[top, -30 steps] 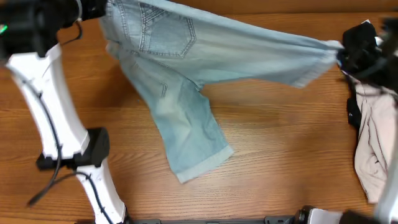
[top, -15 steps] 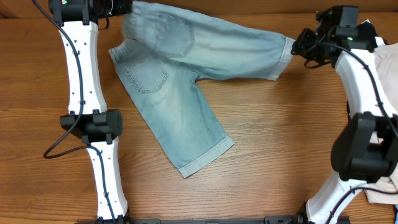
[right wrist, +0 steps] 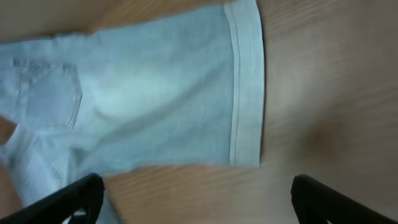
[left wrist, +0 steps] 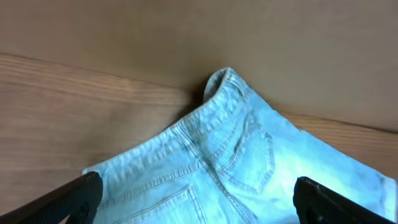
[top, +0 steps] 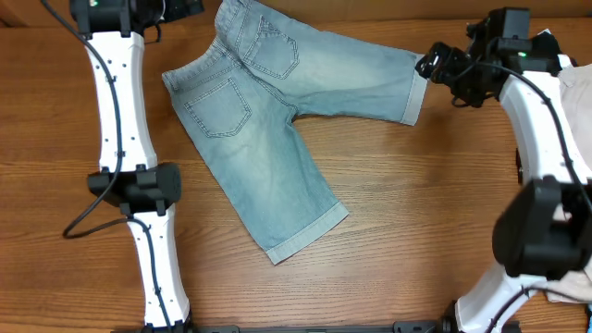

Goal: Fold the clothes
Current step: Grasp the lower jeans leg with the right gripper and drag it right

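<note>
The clothes are one pair of faded light-blue jeans [top: 268, 102] lying flat on the wooden table [top: 416, 213], back pockets up. The waistband is at the back left. One leg runs right and the other runs toward the front. My left gripper [top: 183, 7] hovers over the waistband [left wrist: 217, 93], open, with the denim [left wrist: 249, 162] lying loose below its fingers. My right gripper [top: 435, 67] stands open just past the cuffed hem [right wrist: 245, 81] of the right-running leg [right wrist: 155, 93]. Only bare wood lies between its fingers [right wrist: 74, 199].
Beige cloth [top: 578, 92] lies at the table's right edge behind the right arm, and more of it shows at the front right corner [top: 566, 291]. Both arm bases stand along the front edge. Bare wood lies right of the front leg.
Both grippers have opened and let go of the jeans. The jeans, held up and stretched between them a second ago, now lie flat on the table.
</note>
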`<control>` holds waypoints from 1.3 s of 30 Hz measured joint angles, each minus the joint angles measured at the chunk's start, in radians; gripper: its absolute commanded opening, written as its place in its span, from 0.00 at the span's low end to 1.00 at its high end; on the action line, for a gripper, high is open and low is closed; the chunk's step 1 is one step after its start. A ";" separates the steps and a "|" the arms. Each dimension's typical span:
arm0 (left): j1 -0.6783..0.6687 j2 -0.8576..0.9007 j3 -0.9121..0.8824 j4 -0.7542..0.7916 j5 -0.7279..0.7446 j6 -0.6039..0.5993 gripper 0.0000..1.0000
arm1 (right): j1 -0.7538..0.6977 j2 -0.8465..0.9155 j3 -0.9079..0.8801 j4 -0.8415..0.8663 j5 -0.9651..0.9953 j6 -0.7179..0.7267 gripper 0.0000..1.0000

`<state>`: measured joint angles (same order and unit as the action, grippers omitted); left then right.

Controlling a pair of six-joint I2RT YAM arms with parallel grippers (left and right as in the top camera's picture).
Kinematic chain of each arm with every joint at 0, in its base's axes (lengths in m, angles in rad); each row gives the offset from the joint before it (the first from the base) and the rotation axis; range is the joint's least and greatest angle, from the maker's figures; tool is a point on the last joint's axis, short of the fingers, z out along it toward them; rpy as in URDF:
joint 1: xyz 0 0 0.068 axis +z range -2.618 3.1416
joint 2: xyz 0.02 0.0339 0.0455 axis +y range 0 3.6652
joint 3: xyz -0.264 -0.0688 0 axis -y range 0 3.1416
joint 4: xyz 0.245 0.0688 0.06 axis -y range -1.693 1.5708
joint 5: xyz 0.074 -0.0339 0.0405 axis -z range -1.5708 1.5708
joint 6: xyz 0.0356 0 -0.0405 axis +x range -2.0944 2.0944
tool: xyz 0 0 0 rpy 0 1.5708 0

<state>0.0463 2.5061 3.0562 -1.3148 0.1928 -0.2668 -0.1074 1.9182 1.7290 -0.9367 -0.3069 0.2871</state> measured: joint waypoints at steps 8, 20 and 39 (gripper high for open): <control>0.000 -0.289 0.003 -0.140 -0.004 0.046 1.00 | 0.102 -0.183 0.020 -0.340 0.012 -0.031 1.00; 0.000 -0.409 0.019 -0.306 -0.109 0.067 1.00 | 0.494 -0.183 -0.309 -0.178 0.127 -0.043 0.83; 0.000 -0.355 0.019 -0.371 -0.138 0.068 1.00 | 0.618 -0.179 -0.706 0.150 0.134 -0.051 0.45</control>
<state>0.0463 2.1509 3.0749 -1.6855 0.0544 -0.1993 0.5110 1.7390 1.0225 -0.7864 -0.1730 0.2356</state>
